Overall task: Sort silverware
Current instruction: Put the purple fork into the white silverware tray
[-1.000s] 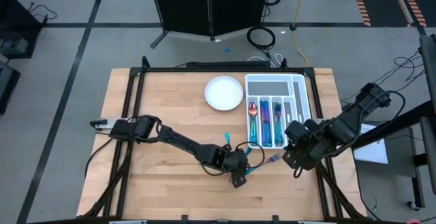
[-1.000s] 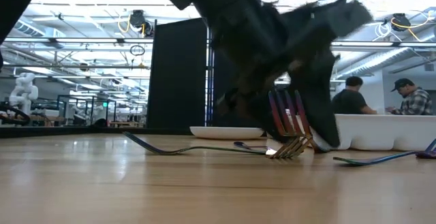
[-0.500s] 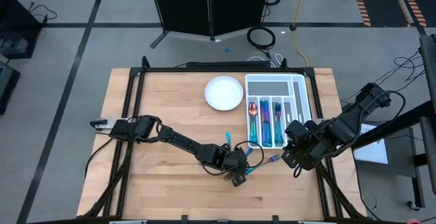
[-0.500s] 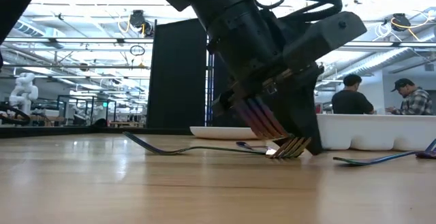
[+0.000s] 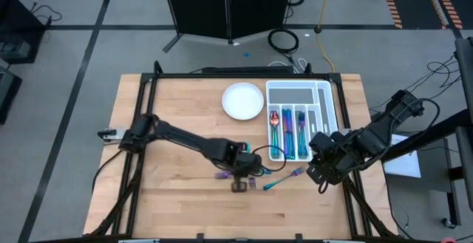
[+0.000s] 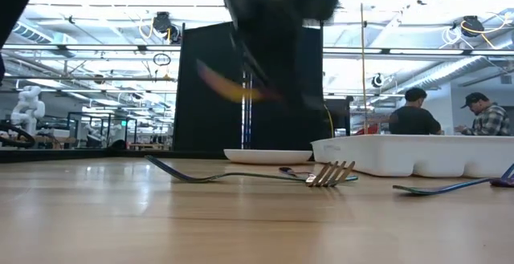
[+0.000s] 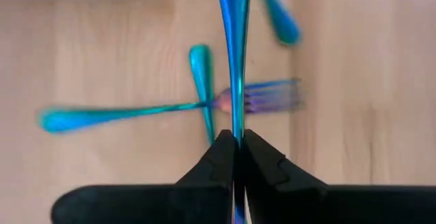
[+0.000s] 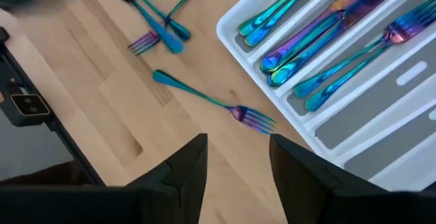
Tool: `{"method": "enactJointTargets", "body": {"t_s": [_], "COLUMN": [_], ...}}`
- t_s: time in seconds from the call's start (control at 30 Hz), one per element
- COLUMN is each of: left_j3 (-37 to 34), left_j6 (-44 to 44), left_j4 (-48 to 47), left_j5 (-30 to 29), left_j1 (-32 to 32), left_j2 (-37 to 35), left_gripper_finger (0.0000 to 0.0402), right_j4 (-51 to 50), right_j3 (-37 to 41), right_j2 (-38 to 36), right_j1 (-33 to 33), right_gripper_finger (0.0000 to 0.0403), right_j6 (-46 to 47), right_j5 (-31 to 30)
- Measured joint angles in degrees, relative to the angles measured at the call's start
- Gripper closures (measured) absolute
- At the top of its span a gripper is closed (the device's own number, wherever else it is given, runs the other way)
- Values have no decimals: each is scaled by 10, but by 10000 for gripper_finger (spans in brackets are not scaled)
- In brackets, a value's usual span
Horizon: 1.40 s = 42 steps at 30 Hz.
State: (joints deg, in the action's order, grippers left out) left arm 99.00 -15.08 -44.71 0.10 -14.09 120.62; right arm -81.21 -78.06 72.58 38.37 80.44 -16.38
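Note:
Several pieces of iridescent silverware lie crossed on the wood, among them a fork (image 7: 262,96) under my left gripper (image 7: 239,139) (image 5: 242,178). That gripper hangs above them, shut on one slim blue piece (image 7: 233,40), which shows as a blur in the air (image 6: 229,87). Whether it is a fork, spoon or knife, I cannot tell. A single fork (image 5: 284,178) (image 8: 218,105) lies flat between the two grippers. My right gripper (image 8: 238,157) (image 5: 321,173) waits open above the table's right side, beside the tray. My left gripper pinches the piece at a narrow stretch of its shaft (image 7: 235,127) between the two fingers. The fingers slant down and the piece runs on along their line, widening past the tips. It is lifted clear of the table and of the pieces below.
The white cutlery tray (image 5: 331,106) (image 8: 402,81) at the far right holds several sorted pieces in its long slots. A round white plate (image 5: 243,100) stands left of it. In the low view a fork (image 6: 329,173) and a long handle (image 6: 225,176) lie before the tray (image 6: 418,156). People sit in the room beyond.
My left gripper has risen from the table and drawn back toward the table's left edge, turning as it went. It has lifted one piece of silverware clear of the crossed pile. The fork whose tines it stood over stays on the wood.

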Motion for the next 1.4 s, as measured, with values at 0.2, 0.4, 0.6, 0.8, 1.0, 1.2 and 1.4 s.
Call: {"method": "enactJointTargets", "body": {"t_s": [0.2, 0.4, 0.6, 0.8, 1.0, 1.2, 1.4], "left_j3": [1, 1, 1, 1, 1, 72, 203], "left_j6": [321, 623, 817, 989, 1116, 1158, 1223], "left_j4": [-9, 76, 202, 332, 481, 518, 511], "left_j5": [-59, -134, -102, -24, 5, 75, 87], "left_j1": [7, 39, 92, 140, 159, 168, 175], "left_j2": [-74, -76, -47, 5, 62, 148, 250], "left_gripper_finger": [389, 390, 390, 390, 390, 390, 390], "right_j4": [1, 1, -11, -52, -71, -81, -85], "right_j3": [0, 0, 0, 0, 0, 0, 0], "right_j2": [0, 0, 0, -14, -47, -66, -76], "right_j1": [12, 43, 58, 72, 71, 71, 70], "right_gripper_finger": [252, 252, 252, 252, 252, 252, 252], "right_j6": [4, 48, 113, 180, 209, 222, 228], "right_j5": [-9, -32, -32, -47, -49, -66, -77]}}
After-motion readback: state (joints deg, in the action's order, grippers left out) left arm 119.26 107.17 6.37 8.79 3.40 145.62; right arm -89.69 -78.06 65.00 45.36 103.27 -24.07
